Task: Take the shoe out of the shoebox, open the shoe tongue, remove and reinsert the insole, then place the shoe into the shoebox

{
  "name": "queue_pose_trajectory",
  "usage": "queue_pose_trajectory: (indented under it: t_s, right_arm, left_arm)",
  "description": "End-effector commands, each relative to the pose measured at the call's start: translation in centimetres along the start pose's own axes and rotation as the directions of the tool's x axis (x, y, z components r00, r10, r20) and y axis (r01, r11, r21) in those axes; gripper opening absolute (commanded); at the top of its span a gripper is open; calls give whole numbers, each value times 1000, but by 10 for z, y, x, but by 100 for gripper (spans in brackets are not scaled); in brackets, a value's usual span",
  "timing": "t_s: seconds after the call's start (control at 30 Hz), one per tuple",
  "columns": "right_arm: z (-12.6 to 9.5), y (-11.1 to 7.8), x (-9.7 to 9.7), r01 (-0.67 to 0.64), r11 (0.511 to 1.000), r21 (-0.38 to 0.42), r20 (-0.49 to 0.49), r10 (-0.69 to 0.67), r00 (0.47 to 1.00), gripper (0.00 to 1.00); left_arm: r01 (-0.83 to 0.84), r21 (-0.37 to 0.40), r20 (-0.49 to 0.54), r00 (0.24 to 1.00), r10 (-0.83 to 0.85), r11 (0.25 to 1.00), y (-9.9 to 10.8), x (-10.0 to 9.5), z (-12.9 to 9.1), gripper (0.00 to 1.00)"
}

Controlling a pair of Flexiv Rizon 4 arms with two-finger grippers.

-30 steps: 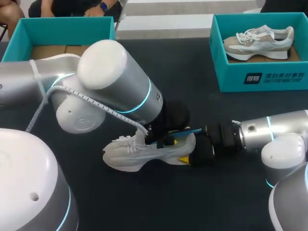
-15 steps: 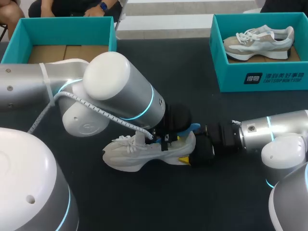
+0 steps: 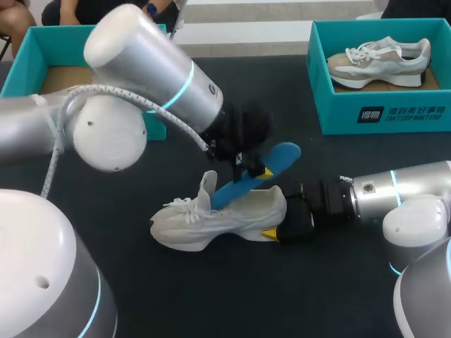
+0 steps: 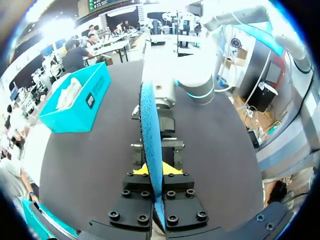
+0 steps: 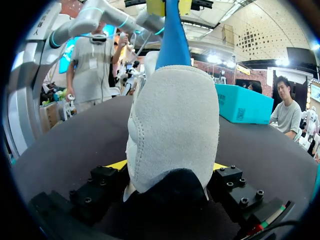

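Two grippers, both engaged. Left gripper (image 3: 255, 171): fingers closed flat on the blue insole (image 3: 278, 158), which slants up out of the shoe (image 3: 211, 222), its fore end inside the collar. Right gripper (image 3: 278, 232): clamped on the heel, with the shoe sole-down on the table (image 3: 232, 296). Step in hand, we judge: insole removal (part done). Next: lift the insole clear, then feed it back in toe-first. The shoebox (image 3: 28, 53) comes later.

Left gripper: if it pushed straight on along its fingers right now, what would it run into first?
Most likely the right gripper, shut on the heel of the shoe: in the left wrist view it sits ahead of the left gripper, past the insole it holds. Depth is hard to judge.
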State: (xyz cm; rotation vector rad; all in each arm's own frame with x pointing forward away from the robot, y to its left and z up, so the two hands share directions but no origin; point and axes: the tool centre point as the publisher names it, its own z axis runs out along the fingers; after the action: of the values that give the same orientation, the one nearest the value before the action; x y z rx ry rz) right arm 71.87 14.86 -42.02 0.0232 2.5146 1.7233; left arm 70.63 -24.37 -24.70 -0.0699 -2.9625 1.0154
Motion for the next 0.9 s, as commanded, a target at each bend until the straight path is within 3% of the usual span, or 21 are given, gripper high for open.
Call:
queue_pose_trajectory:
  t_s: [0.03,0.37,0.57,0.67,0.9]
  right_arm:
    - [7,-4,-2,1,1000,3,2,-1,1000,0]
    - [7,-4,-2,1,1000,3,2,-1,1000,0]
    - [7,-4,-2,1,1000,3,2,-1,1000,0]
    - [7,-4,-2,1,1000,3,2,-1,1000,0]
    - [7,-4,-2,1,1000,3,2,-1,1000,0]
  left_arm:
    - [7,66,-125,992,1,998,-12,-6,-28,0]
    - [62,399,-229,973,34,915,-56,-6,-92,0]
    - [38,535,-197,977,81,844,-68,0,-129,0]
    - [17,560,-174,980,97,828,-70,3,-145,0]
    - [17,560,-174,980,97,828,-70,3,-145,0]
